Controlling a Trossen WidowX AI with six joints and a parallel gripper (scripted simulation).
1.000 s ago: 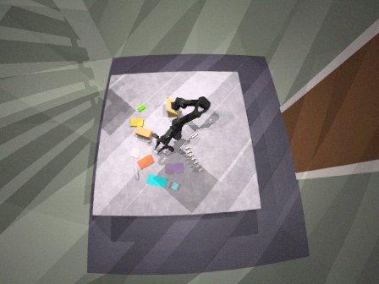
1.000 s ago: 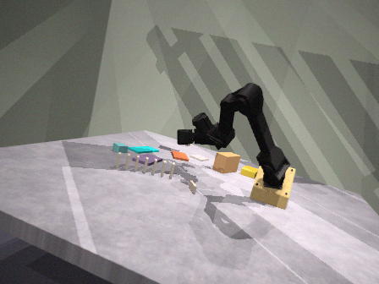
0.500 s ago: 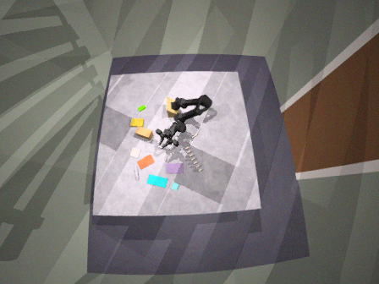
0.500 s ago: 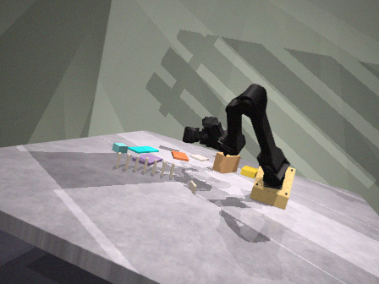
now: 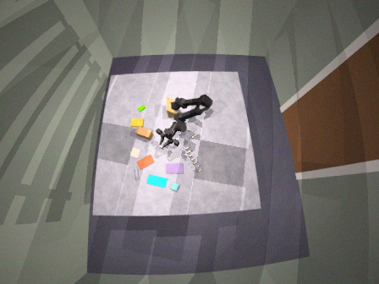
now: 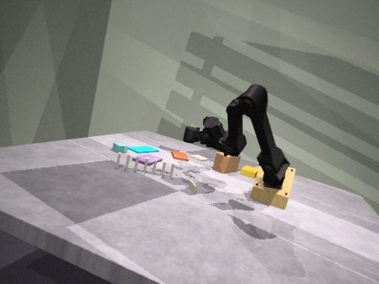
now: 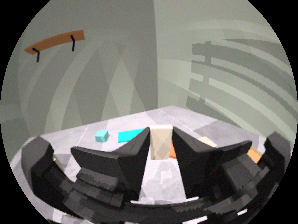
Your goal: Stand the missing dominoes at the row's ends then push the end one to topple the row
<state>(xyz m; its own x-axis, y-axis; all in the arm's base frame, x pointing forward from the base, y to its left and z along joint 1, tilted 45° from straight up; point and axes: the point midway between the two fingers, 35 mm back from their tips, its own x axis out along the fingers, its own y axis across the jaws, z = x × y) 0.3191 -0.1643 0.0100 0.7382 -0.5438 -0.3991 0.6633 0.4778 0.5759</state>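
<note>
On the left of the exterior view, a small teal block [image 6: 120, 147] and a flat cyan tile [image 6: 143, 149] lie at the far side of the tabletop [image 6: 85, 186]. Just in front of them a row of standing dominoes [image 6: 145, 164] runs rightward, seven pale pieces upright at even spacing, with a purple tile [image 6: 147, 158] behind the middle of the row. Past the right end of the row, apart from the last standing piece, one more domino [image 6: 193, 186] sits alone on the tabletop and seems to lean, though it is too small to be sure.

Further right lie an orange tile [image 6: 180, 155] and a cream tile [image 6: 200, 157], then a tan box [image 6: 226, 162] and a yellow block [image 6: 249, 171]. The black arm [image 6: 258, 127] rises from a wooden base [image 6: 284, 198] at the right and bends back toward the left, carrying the claw [image 6: 189, 134] in the air above the orange and cream tiles, well clear of the row.

In the wrist view the claw [image 7: 161, 151] is pinching a pale held domino [image 7: 160, 143] upright between its two dark fingers, with the cyan tile and teal block visible beyond on the left.
</note>
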